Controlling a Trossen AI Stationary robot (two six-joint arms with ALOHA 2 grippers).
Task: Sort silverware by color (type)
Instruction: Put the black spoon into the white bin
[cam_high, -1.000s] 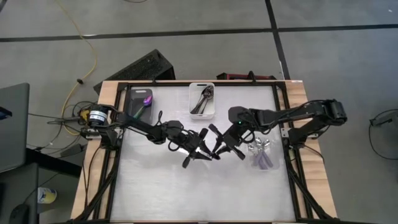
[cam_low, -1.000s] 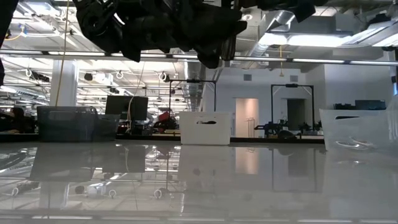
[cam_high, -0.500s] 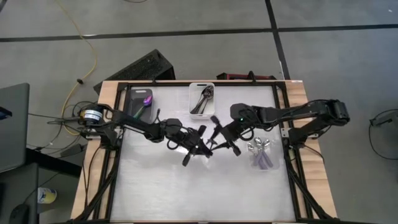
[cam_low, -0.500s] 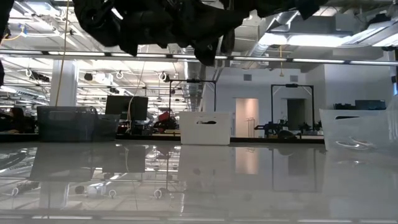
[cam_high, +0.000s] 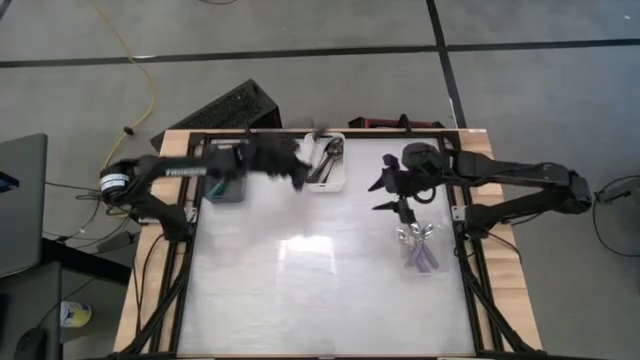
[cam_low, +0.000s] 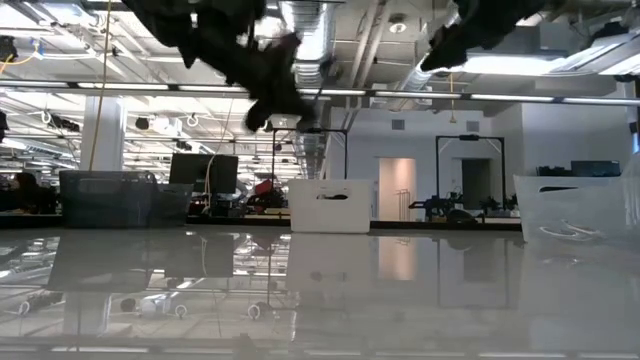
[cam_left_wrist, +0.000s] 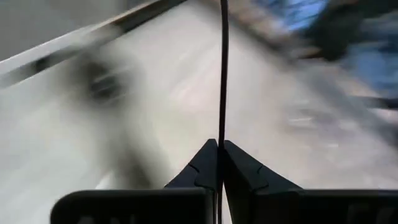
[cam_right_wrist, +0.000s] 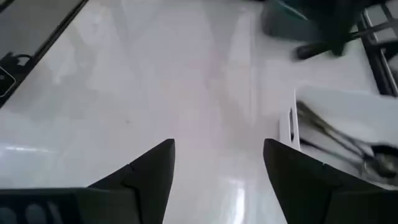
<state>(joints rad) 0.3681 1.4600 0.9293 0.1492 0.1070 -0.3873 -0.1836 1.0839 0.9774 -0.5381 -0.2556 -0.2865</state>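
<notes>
My left gripper (cam_high: 298, 172) hangs in the air just left of the white bin (cam_high: 311, 181), shut on a slim black spoon (cam_left_wrist: 222, 68). In the left wrist view the spoon shows edge-on as a thin dark line running out past the fingertips (cam_left_wrist: 219, 144). The white bin holds more dark spoons (cam_high: 328, 158). The grey bin (cam_high: 214, 192) holds a purple spoon (cam_high: 236, 159). The clear bin (cam_high: 421, 262) holds silver spoons (cam_high: 414, 236). My right gripper (cam_high: 383, 197) is open above the table, between the white and clear bins, its fingers spread wide (cam_right_wrist: 217, 146). My left gripper pinches the black spoon between its two shut fingers (cam_left_wrist: 202, 163). The spoon's free length (cam_left_wrist: 222, 93) sticks straight out ahead, in line with the fingers. It is lifted clear of the table. Blur hides which end of the spoon lies between the fingers.
All three bins stand along the table's far and right parts. A wide bare stretch of grey table (cam_high: 320, 290) lies toward the near edge. A black frame (cam_high: 462, 200) runs round the table top. In the right wrist view the white bin with dark spoons (cam_right_wrist: 348, 140) lies ahead.
The two grippers were close together over the table's middle. My left gripper has since swung fast toward the far edge and leftward, up beside the white bin, carrying the spoon. My right gripper has drawn away toward the far right.
</notes>
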